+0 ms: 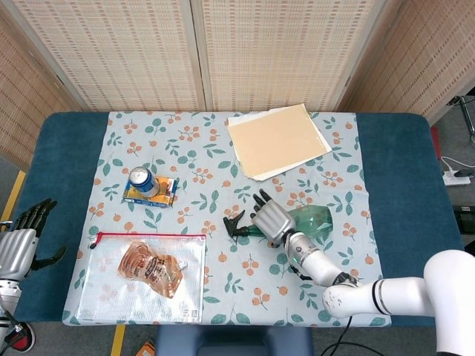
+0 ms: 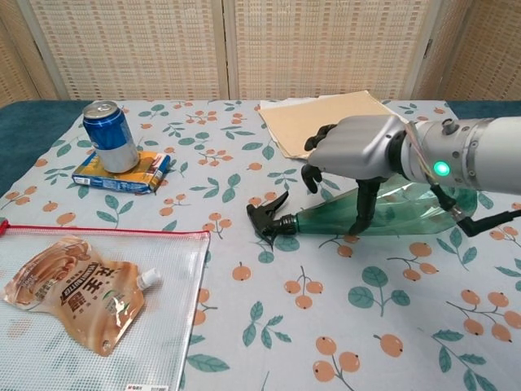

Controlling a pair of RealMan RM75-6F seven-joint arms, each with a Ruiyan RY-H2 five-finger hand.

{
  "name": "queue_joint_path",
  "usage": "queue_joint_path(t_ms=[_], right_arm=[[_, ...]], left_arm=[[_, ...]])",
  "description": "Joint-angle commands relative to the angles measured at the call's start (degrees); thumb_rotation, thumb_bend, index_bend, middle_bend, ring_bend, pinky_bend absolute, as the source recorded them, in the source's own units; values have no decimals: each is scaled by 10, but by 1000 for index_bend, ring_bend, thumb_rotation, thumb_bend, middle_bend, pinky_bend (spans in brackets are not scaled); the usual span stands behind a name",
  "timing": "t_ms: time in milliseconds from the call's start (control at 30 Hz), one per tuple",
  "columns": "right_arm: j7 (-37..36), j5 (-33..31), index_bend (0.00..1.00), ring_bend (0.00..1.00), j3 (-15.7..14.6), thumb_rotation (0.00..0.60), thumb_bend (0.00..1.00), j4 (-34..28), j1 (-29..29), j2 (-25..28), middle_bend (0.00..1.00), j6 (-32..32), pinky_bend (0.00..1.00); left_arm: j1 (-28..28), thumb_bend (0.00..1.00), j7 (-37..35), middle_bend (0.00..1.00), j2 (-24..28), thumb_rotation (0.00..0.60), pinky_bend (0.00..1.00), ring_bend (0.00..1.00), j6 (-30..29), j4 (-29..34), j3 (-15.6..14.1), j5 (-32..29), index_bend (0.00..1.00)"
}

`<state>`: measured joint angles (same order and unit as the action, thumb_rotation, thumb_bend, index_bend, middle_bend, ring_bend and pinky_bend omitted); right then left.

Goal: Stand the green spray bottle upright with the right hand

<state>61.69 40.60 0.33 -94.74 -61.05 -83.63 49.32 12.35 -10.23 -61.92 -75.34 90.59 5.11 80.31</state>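
Observation:
The green spray bottle (image 2: 407, 208) lies on its side on the floral cloth, black nozzle (image 2: 269, 217) pointing left; in the head view the green spray bottle (image 1: 318, 218) sits right of centre. My right hand (image 2: 354, 149) is lowered over the bottle's middle. The thumb (image 2: 363, 208) hangs down the near side and the fingers (image 2: 313, 173) curl over the far side. They stand apart around the bottle without clamping it. From the head view the right hand (image 1: 272, 219) hides the bottle's middle. My left hand (image 1: 22, 241) hangs open off the table's left edge.
A blue can (image 2: 109, 135) stands on a flat box (image 2: 122, 173) at the left. A clear zip pouch (image 2: 175, 326) with a brown snack packet (image 2: 77, 297) on top lies front left. A tan folder (image 2: 317, 118) on papers lies behind the bottle.

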Motion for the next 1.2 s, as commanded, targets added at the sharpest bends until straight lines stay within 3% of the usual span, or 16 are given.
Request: queue_joint_path(t_ms=[33,600,667,767,1200], right_arm=[[-2,-6,318,0,-5,600,0,8,-5,-8,252,2,0],[-3,-39,367,17,-23,600,0,91,-27,-84,286,12,0],[-6,-34,390,64,-22,600,0,98,-27,-92,307,17,0],[-9,-21,445,258,-23,600,0,109,-25,-102,380,29,55],[-19,6,521,484,-28,600,0,130,-13,-118,440,45,136]], left_arm=[[0,260,-1,0,0,600,76,0,0,0,0,0,0],[0,261,-18,0,0,600,77,0,-4,-5,1,5,0],[0,259,-20,0,1,600,78,0,-3,-6,1,6,0],[1,259,-24,0,2,600,81,0,-1,-8,1,6,0],[1,259,-23,0,2,600,104,0,-1,-6,0,4,0]])
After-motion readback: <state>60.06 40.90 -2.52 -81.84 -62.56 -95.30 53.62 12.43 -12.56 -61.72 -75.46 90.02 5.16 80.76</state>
